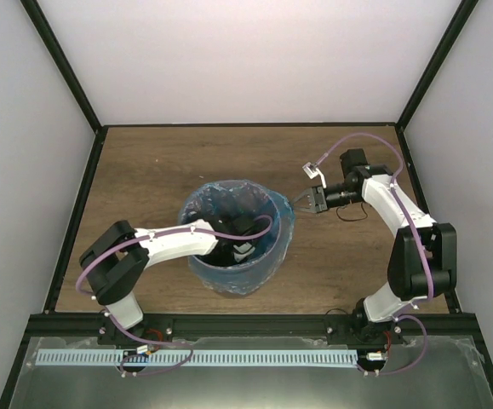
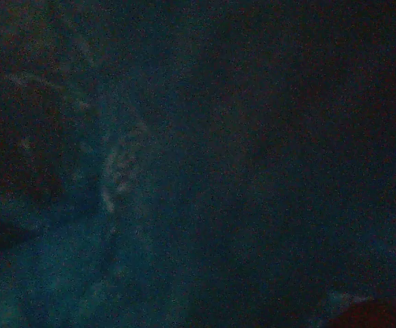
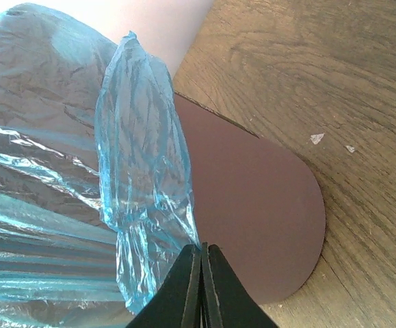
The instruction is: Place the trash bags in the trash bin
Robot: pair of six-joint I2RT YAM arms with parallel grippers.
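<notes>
The light-blue trash bag is draped over the trash bin in the middle of the table, lining its inside and covering its outer wall. The bin's mauve-brown side shows in the right wrist view, with the bag hanging over it. My right gripper is shut on the bag's edge beside the bin's right rim; it also shows in the top view. My left gripper reaches down inside the bin. The left wrist view is dark and shows only dim blue film; the jaws are hidden.
The wooden table is bounded by a black frame and white walls. A thin black cable loops under my right wrist. Two small white specks lie on the wood past the bin.
</notes>
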